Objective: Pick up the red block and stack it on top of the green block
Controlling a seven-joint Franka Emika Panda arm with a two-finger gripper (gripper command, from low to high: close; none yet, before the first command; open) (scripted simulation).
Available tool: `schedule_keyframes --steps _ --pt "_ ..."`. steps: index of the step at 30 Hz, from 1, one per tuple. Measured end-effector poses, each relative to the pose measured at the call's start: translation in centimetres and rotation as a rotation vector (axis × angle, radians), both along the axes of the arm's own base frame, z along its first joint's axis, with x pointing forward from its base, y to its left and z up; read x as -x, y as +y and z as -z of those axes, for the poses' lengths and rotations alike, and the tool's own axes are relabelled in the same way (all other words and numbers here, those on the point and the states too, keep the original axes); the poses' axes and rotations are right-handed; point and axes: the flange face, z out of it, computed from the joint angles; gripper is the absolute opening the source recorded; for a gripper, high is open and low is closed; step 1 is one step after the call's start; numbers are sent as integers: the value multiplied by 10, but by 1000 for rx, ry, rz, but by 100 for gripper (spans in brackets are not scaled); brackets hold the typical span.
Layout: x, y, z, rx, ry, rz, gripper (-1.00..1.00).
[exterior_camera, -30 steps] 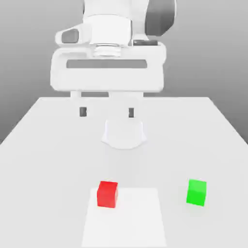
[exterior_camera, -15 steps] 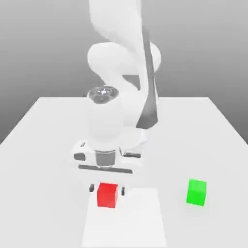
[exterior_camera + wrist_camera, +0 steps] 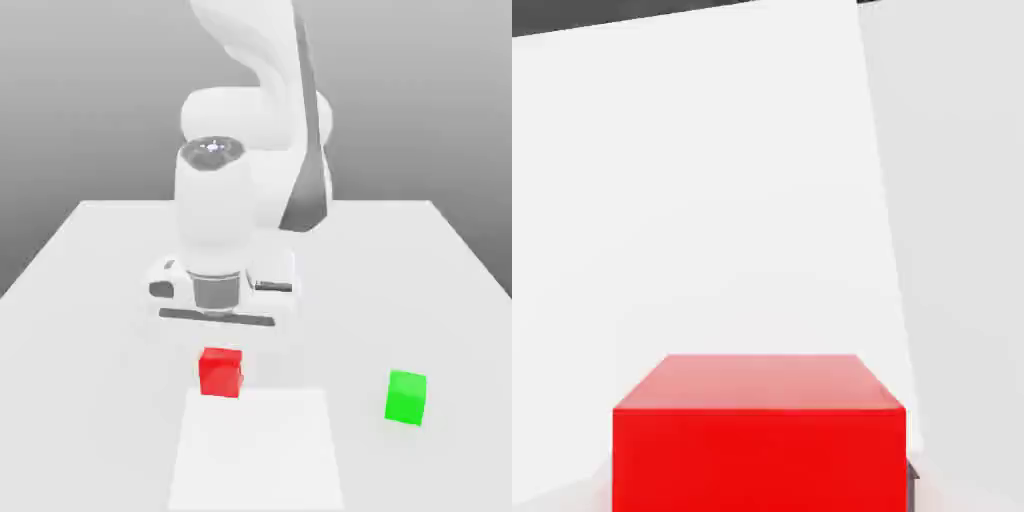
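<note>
The red block (image 3: 221,373) hangs just above the white table, near the far edge of a paler square patch. My gripper (image 3: 221,362) comes down onto it from above and is shut on it, with the white hand (image 3: 220,300) directly over the cube. In the hand view the red block (image 3: 757,440) sits close up between the jaws. The green block (image 3: 405,398) rests on the table toward the exterior view's right, well apart from the red one, with nothing touching it.
The white table (image 3: 90,300) stretches out on all sides. A paler square patch (image 3: 255,450) lies on it at the front, below the red block. My arm's base and links (image 3: 260,130) rise behind the hand at the table's far side.
My arm came down over the red block and the jaws closed on it. Since half a second ago the hand and the block have risen a little off the table.
</note>
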Motion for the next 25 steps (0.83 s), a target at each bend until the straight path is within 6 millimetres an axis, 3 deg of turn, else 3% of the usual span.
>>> schedule_keyframes --steps 8,16,22,23,25 --pt "-2 107 -16 0 0 -624 -100" --pt "28 211 -30 0 1 -1235 -100" --pt "31 221 25 1 1 -1293 -100" --pt "31 221 30 1 1 -1293 100" --pt "31 221 30 1 1 -1293 100"
